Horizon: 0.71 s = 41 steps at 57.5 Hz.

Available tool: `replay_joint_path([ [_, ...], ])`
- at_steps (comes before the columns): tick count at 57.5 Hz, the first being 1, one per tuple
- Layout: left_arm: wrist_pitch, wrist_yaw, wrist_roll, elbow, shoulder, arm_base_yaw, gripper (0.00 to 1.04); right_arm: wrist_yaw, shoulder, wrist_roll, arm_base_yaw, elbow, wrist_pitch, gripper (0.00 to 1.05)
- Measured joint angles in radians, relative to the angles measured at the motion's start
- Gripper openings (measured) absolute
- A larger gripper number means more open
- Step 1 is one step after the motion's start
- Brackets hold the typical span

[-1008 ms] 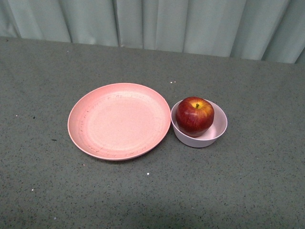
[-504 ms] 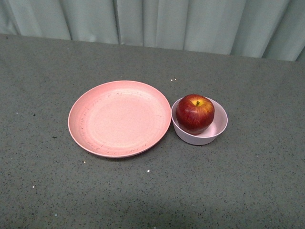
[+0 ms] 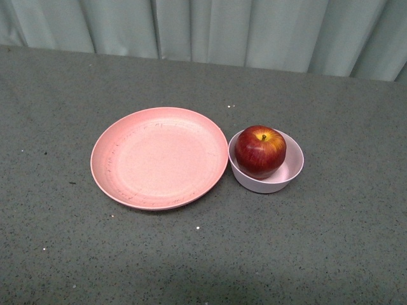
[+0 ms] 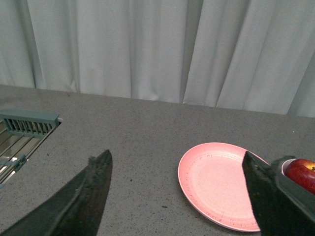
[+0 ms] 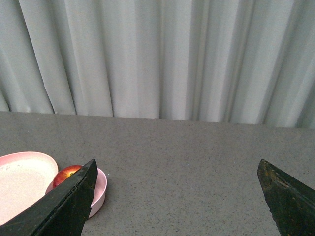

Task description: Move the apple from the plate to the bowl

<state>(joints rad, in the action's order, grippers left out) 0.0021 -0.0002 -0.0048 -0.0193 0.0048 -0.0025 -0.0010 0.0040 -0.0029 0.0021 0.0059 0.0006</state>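
Observation:
The dark red apple sits in the small pale pink bowl, right of the wide salmon-pink plate, which holds nothing. Bowl and plate rims nearly touch. Neither arm shows in the front view. In the left wrist view my left gripper is open and empty, raised above the table, with the plate beyond it and the apple partly behind one finger. In the right wrist view my right gripper is open and empty, with the bowl, apple and plate off to one side.
A grey speckled table carries everything. A pale curtain hangs along its far edge. A green-framed metal rack sits at the table's edge in the left wrist view.
The front view shifted slightly between one second and half a second ago, so plate and bowl sit a little higher in the picture. Nothing on the table has moved.

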Motion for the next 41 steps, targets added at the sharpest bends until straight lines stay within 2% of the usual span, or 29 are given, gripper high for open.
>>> replay_joint_path([
  [6,0.0,0.0,0.001,0.0,0.0,0.0,0.99,0.0,0.0,0.0,0.0,0.0,0.0,0.95],
  [41,0.0,0.0,0.001,0.0,0.0,0.0,0.98,0.0,0.0,0.0,0.0,0.0,0.0,0.95],
])
